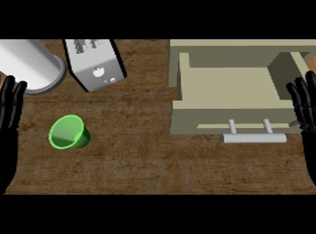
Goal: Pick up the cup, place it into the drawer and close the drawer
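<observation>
A green cup (69,132) stands upright on the wooden counter at the left, its open mouth facing up. The beige drawer (228,116) stands pulled open at the right, its inside bare, with a grey handle (254,137) on its front. My left hand (2,114) shows at the view's left edge, fingers straight and up, resting a short way left of the cup. My right hand (312,109) shows at the right edge, fingers straight and up, just beside the drawer's right side. Neither hand holds anything.
A large white cylinder (26,64) lies at the back left. A grey box-shaped appliance (94,64) stands beside it, behind the cup. The counter runs on to the bottom of the view.
</observation>
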